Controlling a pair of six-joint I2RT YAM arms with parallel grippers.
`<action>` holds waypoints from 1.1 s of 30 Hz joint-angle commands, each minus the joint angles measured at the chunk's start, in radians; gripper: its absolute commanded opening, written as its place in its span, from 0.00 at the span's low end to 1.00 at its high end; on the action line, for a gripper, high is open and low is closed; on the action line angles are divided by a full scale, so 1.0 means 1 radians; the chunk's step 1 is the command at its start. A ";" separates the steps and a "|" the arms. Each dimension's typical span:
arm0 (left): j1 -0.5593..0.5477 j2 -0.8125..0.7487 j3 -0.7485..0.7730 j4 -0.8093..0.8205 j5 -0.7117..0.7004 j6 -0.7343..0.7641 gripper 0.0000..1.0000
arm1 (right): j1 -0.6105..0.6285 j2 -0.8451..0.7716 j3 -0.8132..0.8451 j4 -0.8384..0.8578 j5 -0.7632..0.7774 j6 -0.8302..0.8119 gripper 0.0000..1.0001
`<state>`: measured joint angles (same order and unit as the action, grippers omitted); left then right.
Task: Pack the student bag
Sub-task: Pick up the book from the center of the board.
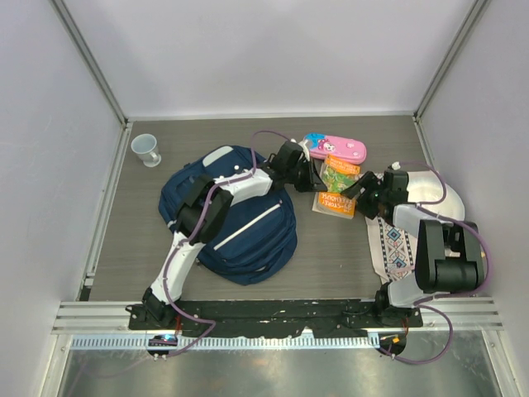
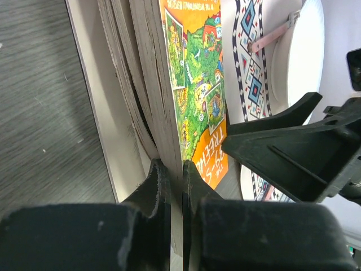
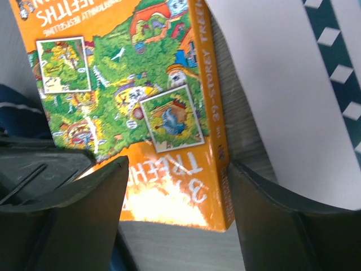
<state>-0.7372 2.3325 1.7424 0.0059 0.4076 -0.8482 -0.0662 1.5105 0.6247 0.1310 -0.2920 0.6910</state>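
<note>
My left gripper (image 2: 176,182) pinches the book (image 2: 194,84) near the bag (image 1: 248,236); my right gripper (image 3: 176,180) gapes wide, straddling its corner.

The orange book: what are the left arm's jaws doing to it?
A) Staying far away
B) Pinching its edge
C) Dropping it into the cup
B: in the left wrist view, the left arm's jaws are shut on the edge of the orange book.

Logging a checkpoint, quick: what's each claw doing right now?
Left claw: closed, pinching the orange book by its edge.
Right claw: open, straddling the book's corner, gripping nothing.
</note>
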 commanded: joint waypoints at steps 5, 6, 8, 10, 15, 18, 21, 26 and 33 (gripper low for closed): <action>-0.031 -0.232 -0.081 0.069 0.073 0.104 0.00 | -0.038 -0.217 0.046 -0.123 -0.021 -0.002 0.84; -0.028 -0.255 -0.107 0.089 0.074 0.101 0.00 | -0.049 -0.231 0.046 -0.125 -0.027 -0.001 0.84; -0.014 -0.317 -0.133 0.114 0.086 0.100 0.00 | -0.066 -0.263 0.046 -0.125 -0.074 -0.005 0.85; -0.002 -0.352 -0.168 0.132 0.094 0.100 0.00 | -0.073 -0.283 0.047 -0.125 -0.136 -0.010 0.85; 0.024 -0.459 -0.247 0.198 0.123 0.080 0.00 | -0.073 -0.340 0.026 -0.078 -0.272 0.024 0.85; 0.035 -0.492 -0.271 0.230 0.158 0.069 0.00 | -0.073 -0.361 0.000 0.024 -0.369 0.070 0.86; 0.042 -0.515 -0.314 0.320 0.198 0.040 0.00 | -0.073 -0.363 -0.020 0.117 -0.438 0.128 0.86; 0.056 -0.516 -0.371 0.535 0.296 -0.067 0.00 | -0.073 -0.365 -0.040 0.235 -0.492 0.194 0.86; 0.061 -0.470 -0.391 0.737 0.367 -0.199 0.00 | -0.072 -0.346 -0.082 0.439 -0.561 0.327 0.75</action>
<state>-0.6800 1.8824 1.3361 0.4511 0.6895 -0.9520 -0.1402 1.1694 0.5602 0.3916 -0.7860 0.9222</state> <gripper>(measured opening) 0.058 0.822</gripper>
